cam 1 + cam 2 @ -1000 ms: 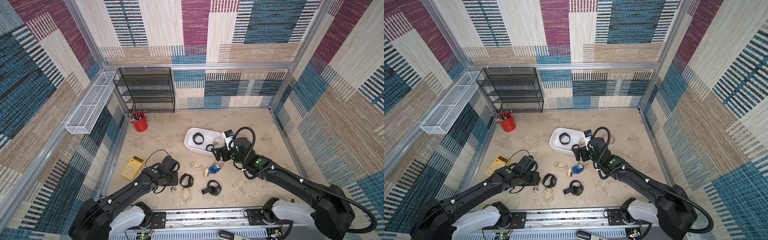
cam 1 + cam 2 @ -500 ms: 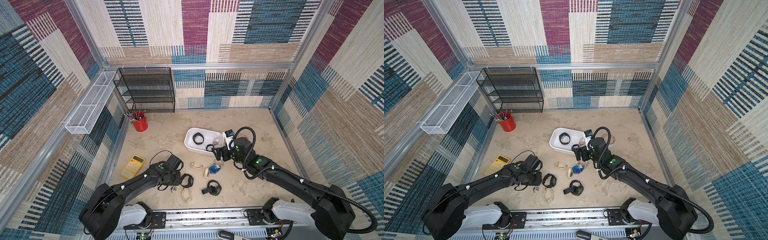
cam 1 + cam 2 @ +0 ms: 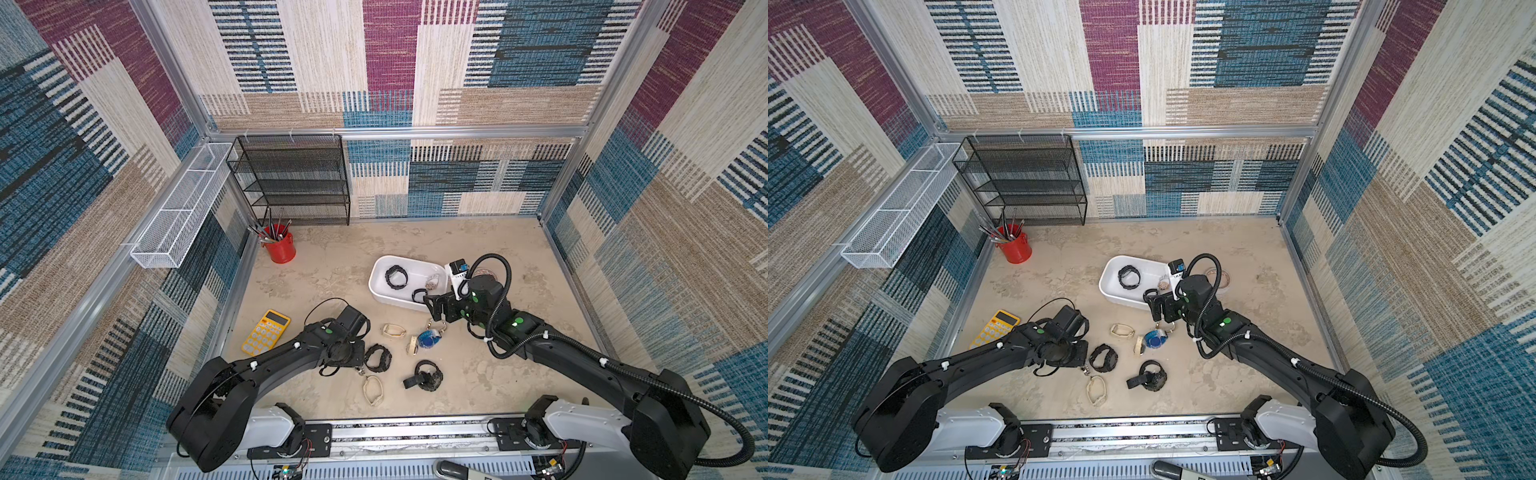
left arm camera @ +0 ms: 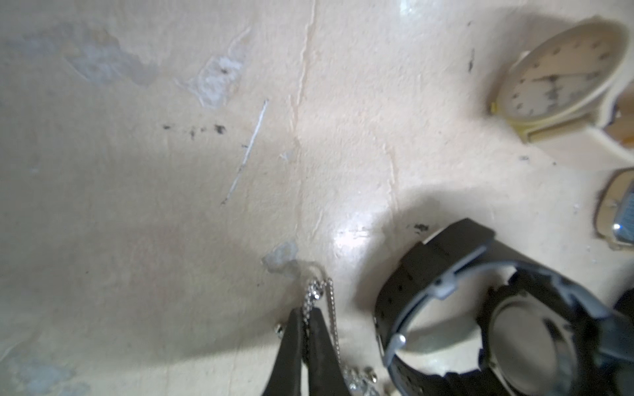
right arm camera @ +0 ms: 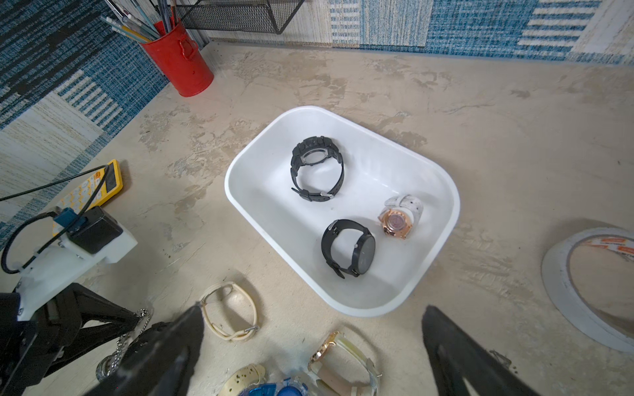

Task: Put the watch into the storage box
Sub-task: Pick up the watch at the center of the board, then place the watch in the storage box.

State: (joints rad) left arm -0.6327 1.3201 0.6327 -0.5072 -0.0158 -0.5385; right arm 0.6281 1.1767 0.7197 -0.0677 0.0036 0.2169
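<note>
In the left wrist view my left gripper [image 4: 306, 317] is shut on a thin silver chain [image 4: 329, 298] lying on the table, beside a black watch [image 4: 480, 325]. In both top views it [image 3: 360, 367] [image 3: 1086, 366] is low at that watch [image 3: 377, 357]. The white storage box [image 3: 376, 286] [image 5: 240, 205] holds two black watches and a rose-gold one [image 5: 396, 223]. My right gripper [image 5: 312, 339] [image 3: 438, 309] hangs open over the table just in front of the box, above a beige-strapped watch [image 5: 343, 360] and a blue one [image 3: 428, 338].
More watches lie loose: three cream ones [image 3: 393, 331] [image 3: 372, 390] and a black one [image 3: 426, 376]. A yellow calculator [image 3: 266, 331] lies to the left. A red cup of pens [image 3: 279, 248], a black mesh shelf [image 3: 295, 178] and a tape roll [image 5: 583, 291] stand further back.
My left gripper slid right to the black watch and closed on the silver chain. The right arm has stayed still and open.
</note>
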